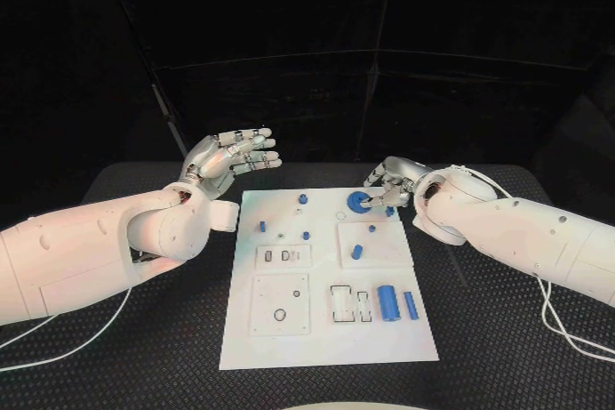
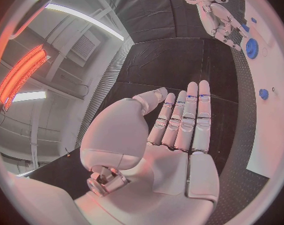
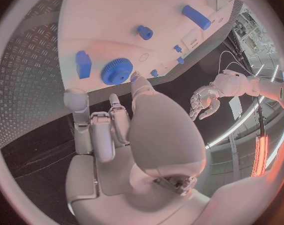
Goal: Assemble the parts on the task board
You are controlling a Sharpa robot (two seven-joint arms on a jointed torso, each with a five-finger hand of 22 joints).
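Left hand: the left hand point(image 1: 234, 159) is raised above the black table point(image 1: 154, 339) off the far left corner of the task board point(image 1: 321, 339); its fingers point(image 2: 190, 116) are stretched out straight, side by side, palm bare, holding nothing.
Right hand: the right hand point(image 1: 388, 186) is low over the board's far right corner, its fingers curled down beside the blue gear point(image 1: 360, 201); a fingertip point(image 3: 137, 80) sits right at the gear's toothed rim, but whether it touches or grips the gear I cannot tell.
Blue gear: lies flat on the board near its far edge, with a small blue block point(image 3: 83, 64) just beside it.
Other parts: a blue cylinder point(image 1: 388, 304) and a slimmer blue bar point(image 1: 411, 305) lie side by side at the board's near right; small blue pegs point(image 1: 304, 198) stand toward the far left.
Board: white plate in the middle of the table, between the two arms.
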